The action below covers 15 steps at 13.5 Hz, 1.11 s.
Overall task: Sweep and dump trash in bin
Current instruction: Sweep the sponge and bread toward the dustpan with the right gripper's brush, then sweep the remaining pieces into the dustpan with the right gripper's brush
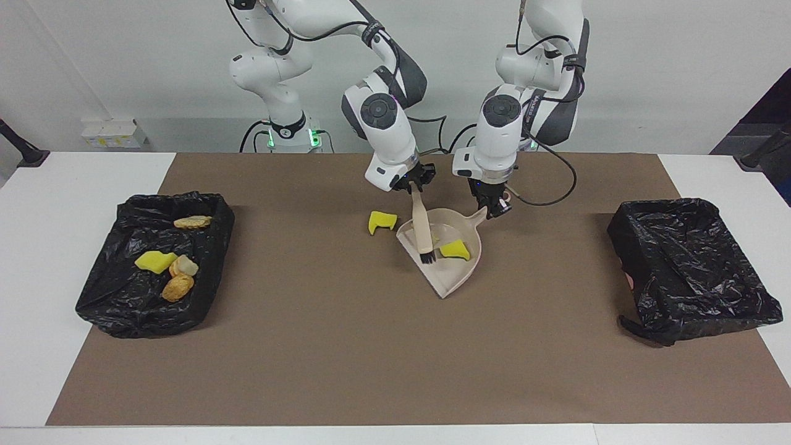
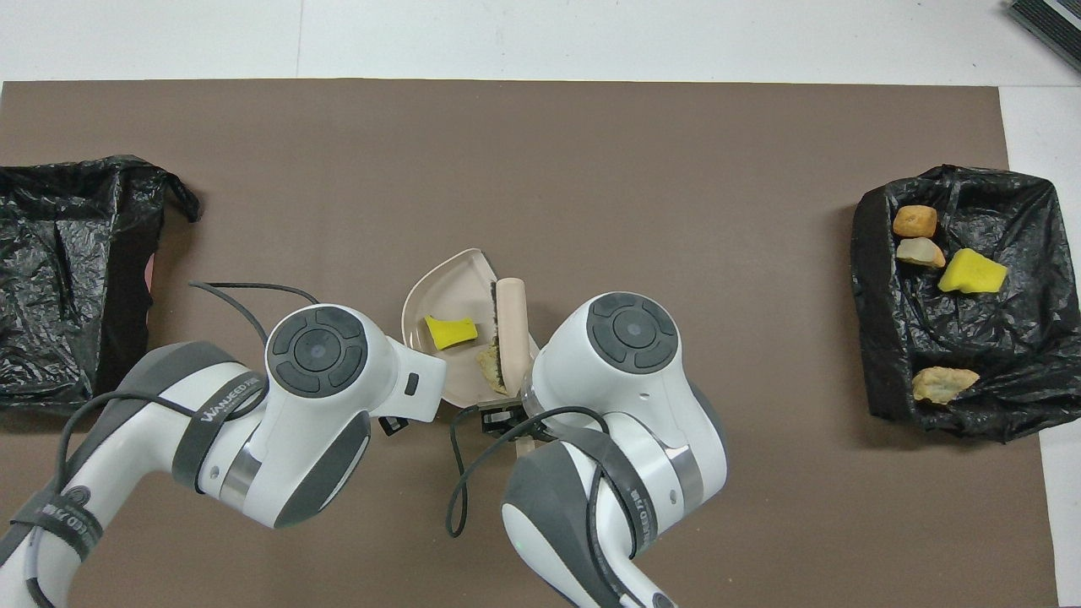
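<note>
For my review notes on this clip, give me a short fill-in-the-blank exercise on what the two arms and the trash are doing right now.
1. The right gripper holds the ____ by its handle.
2. The left gripper holds the handle of the ____.
3. One yellow chunk lies in the pan; another yellow chunk lies on the ____ beside it.
4. The bin at the right arm's end holds ____ scraps.

Missing words: brush; dustpan; mat; four

**Robotics lab test cell**

Looked like a lab, not a home: two white arms (image 1: pixel 383 117) bolted at a white tabletop (image 1: pixel 62 204), brown mat (image 1: pixel 346 346) taped out as a work zone, bare white wall (image 1: pixel 123 62), loose cabling (image 1: pixel 556 185), bag-lined bins (image 1: pixel 692 266) staged at both ends.
</note>
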### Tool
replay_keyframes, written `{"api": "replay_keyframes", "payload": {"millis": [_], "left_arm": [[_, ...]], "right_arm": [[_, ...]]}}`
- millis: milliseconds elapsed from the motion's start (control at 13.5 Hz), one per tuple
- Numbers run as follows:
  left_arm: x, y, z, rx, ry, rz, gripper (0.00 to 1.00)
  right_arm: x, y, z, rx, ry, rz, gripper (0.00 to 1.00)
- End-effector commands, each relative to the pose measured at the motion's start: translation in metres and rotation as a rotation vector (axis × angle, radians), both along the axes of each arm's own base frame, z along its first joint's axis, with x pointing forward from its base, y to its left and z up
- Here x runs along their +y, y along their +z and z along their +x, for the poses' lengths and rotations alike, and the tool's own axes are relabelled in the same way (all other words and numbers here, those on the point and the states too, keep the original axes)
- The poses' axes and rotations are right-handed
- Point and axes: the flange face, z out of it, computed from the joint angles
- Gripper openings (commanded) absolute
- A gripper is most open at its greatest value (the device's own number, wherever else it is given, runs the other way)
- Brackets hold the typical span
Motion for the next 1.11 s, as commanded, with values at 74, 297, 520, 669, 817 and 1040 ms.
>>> {"api": "replay_keyframes", "payload": {"millis": [74,297,520,669,817,1040], "left_arm": [[0.031,0.034,0.007,0.036,-0.155,0.006,0.00],[0.055,0.046,0.006,0.073,-0.286,0.010,0.00],[0.063,0.042,-0.005,0.100,-0.313,0.020,0.00],[0.065,0.035,-0.017,0.099,-0.334,0.040,0.00],[0.063,0.026,-0.022,0.099,-0.344,0.046,0.00],[0.062,0.011,-0.038,0.085,-0.315,0.047,0.00]], "right_arm": [[-0.057,0.038,0.003,0.096,-0.043,-0.054,0.00],[-0.079,0.028,-0.021,0.099,-0.055,-0.226,0.00],[-0.107,0.006,-0.050,0.125,-0.082,-0.281,0.00],[-0.133,-0.016,-0.075,0.087,-0.120,-0.277,0.00],[-0.147,-0.034,-0.090,0.068,-0.129,-0.275,0.00],[-0.132,-0.052,-0.090,0.047,-0.198,-0.270,0.00]]}}
